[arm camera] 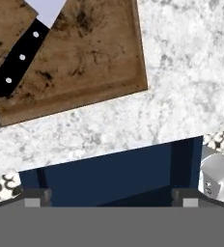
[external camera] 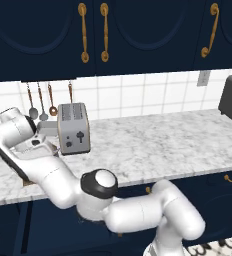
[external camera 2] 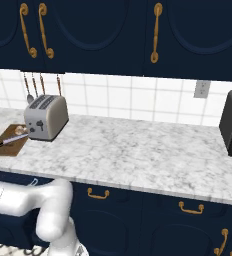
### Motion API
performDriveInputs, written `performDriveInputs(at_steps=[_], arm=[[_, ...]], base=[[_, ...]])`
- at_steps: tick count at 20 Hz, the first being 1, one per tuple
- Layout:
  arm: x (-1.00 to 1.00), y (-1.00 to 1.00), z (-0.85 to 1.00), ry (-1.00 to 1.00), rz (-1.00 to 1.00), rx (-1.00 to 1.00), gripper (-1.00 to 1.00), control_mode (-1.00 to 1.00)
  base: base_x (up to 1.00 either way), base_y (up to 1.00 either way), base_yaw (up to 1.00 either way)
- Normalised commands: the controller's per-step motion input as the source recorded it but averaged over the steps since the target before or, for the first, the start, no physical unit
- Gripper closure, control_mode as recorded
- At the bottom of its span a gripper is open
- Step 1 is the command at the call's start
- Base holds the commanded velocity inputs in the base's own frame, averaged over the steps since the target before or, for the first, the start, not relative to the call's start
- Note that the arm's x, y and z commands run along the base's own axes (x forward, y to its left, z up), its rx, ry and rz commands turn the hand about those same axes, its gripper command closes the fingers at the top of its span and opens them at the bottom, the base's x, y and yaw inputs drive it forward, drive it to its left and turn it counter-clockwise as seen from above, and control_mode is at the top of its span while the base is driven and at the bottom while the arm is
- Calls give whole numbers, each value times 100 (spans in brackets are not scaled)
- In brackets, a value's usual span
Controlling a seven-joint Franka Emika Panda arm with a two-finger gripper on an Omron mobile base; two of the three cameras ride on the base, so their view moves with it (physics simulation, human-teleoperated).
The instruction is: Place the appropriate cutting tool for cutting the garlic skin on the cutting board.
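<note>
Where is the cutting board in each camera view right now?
Left base view: cutting board is a brown sliver under the arm, lower left of the toaster.
Right base view: far left, beside the toaster, with the knife on it.
Hand view: upper left, knife handle across it.
Shared landmark: toaster in both base views; the knife links the hand view.

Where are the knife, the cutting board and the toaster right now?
knife (arm camera: 20, 59): hand view, black handle.
cutting board (arm camera: 92, 53): hand view, bare wood beside the knife.
toaster (external camera 2: 45, 117): right base view, its side.
</note>
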Motion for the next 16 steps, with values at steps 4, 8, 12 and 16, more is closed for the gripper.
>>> performDriveInputs(at_steps=[4, 8, 12, 16], arm=[[-68, -97, -2, -14, 5, 0, -100, -100], [-72, -100, 0, -18, 6, 0, -100, -100], [-100, -92, 19, -14, 18, 2, -100, -100], [-100, -82, 38, -6, 14, 6, -100, -100]], base=[[0, 0, 0], [0, 0, 0], [0, 0, 0], [0, 0, 0]])
